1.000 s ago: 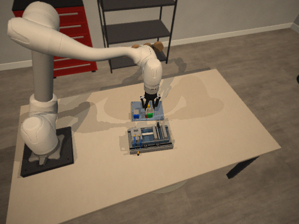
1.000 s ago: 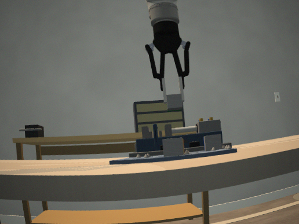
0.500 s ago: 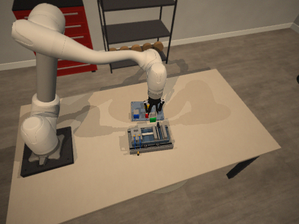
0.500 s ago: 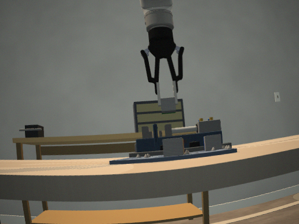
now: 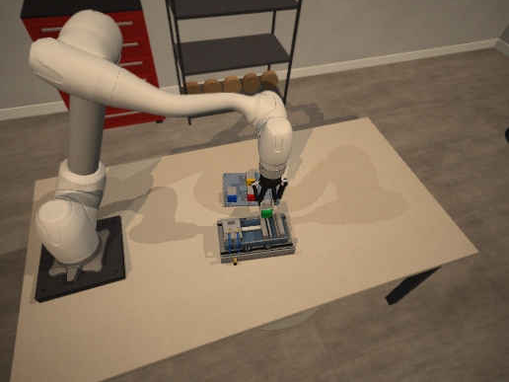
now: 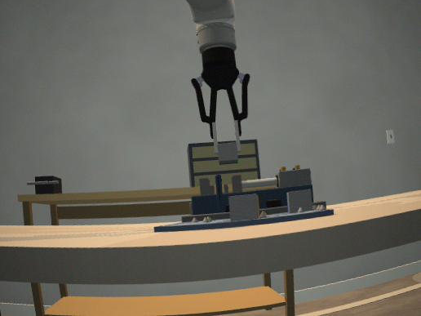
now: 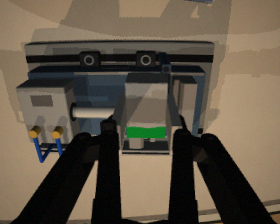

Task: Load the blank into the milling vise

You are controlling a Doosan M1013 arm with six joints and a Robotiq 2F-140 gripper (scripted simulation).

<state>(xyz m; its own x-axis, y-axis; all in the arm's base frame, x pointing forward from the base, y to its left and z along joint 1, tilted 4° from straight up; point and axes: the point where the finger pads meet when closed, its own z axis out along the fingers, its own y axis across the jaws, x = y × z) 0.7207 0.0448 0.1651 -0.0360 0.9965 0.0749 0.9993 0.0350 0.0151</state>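
My gripper (image 5: 269,201) is shut on the grey blank with the green end (image 5: 266,211) and holds it in the air above the milling vise (image 5: 255,235). In the side view the gripper (image 6: 225,140) holds the blank (image 6: 228,152) well above the jaw tops (image 6: 253,182). In the wrist view the blank (image 7: 146,118) hangs between my fingers, green end toward the camera, over the gap between the jaws. The jaw block with blue hoses (image 7: 43,112) is at the left, and the fixed jaw (image 7: 190,100) is at the right.
The infeed plate (image 5: 243,189) lies behind the vise with blanks with blue (image 5: 232,197), red (image 5: 251,196) and yellow (image 5: 251,181) ends on it. The arm's base (image 5: 79,260) stands at the table's left. A shelf rack and a red cabinet stand behind the table.
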